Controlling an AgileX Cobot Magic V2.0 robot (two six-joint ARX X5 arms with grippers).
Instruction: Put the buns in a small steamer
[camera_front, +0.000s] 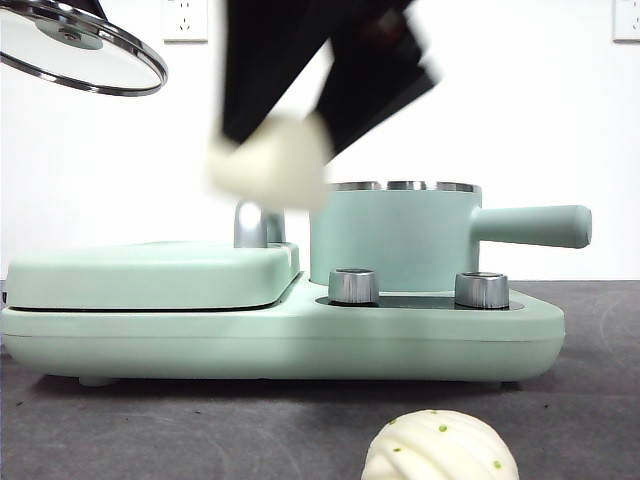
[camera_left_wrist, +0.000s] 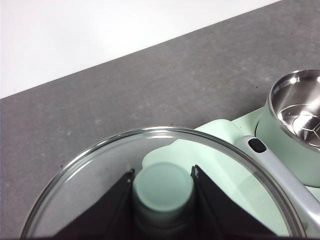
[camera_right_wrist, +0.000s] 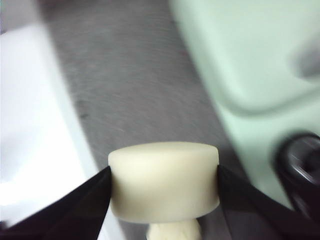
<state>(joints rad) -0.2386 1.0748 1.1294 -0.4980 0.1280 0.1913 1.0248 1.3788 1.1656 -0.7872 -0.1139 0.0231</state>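
Cream-white smooth bun (camera_front: 270, 160), green-specked ridged bun (camera_front: 440, 447), mint-green steamer (camera_front: 395, 240) with steel rim, dark grey table (camera_front: 100, 430).

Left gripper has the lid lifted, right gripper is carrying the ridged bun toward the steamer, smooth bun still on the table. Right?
Not quite: the buns are swapped. The right gripper is carrying the smooth bun, as the right wrist view shows; the ridged bun is the one on the table in the front view. The rest holds: the left gripper has the lid lifted, clear of the open steamer.
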